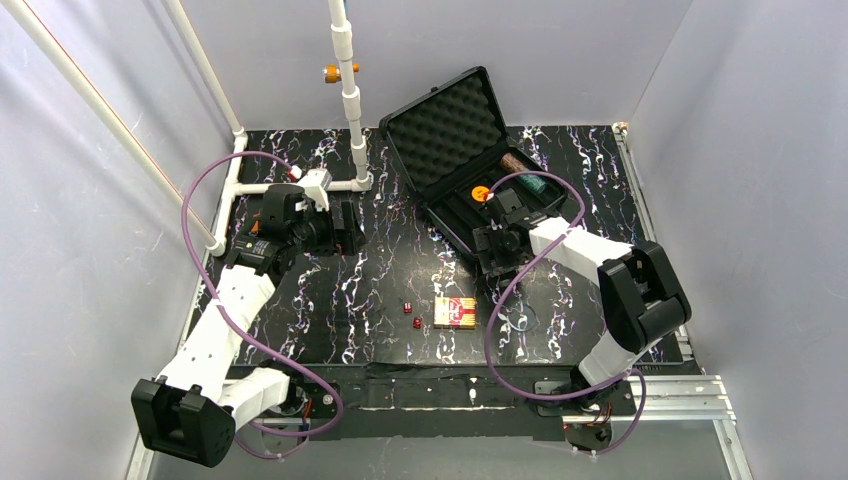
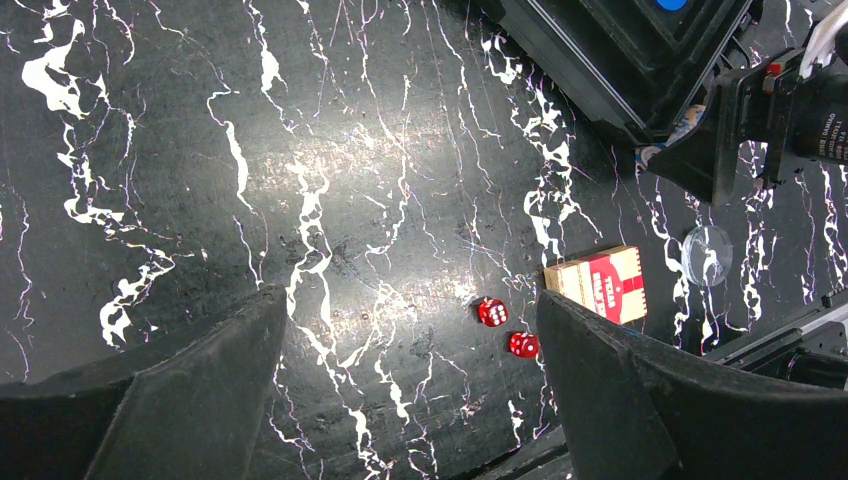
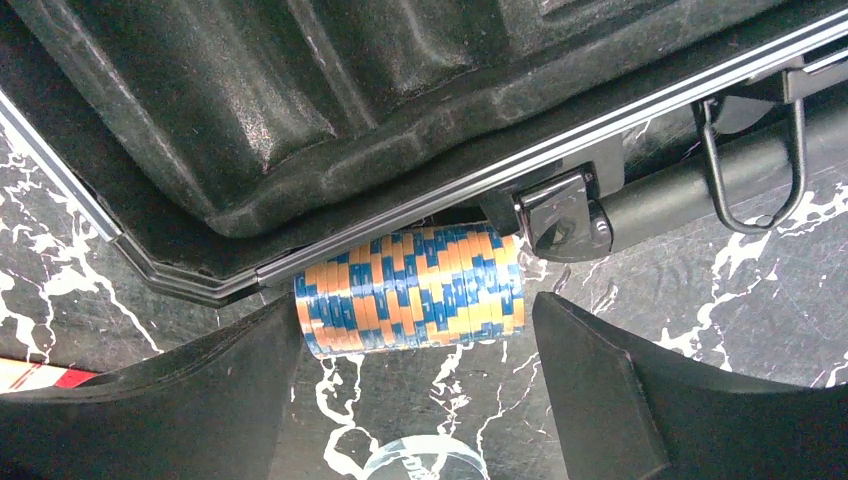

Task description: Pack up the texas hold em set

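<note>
Left arm point(image 1: 222, 310), right arm point(image 1: 575, 248): white links, black joints, purple cable point(image 1: 184, 210) looped along each; matte black wedge fingers point(image 2: 170, 400).

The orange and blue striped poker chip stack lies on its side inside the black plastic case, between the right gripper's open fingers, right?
No: the right wrist view shows the orange and blue striped poker chip stack outside the black plastic case, on the table against its rim. It lies on its side between the right gripper's open fingers.

A white pipe frame point(image 1: 350, 100) with an orange fitting point(image 1: 340, 71) stands on the black marbled tabletop point(image 1: 330, 300).
</note>
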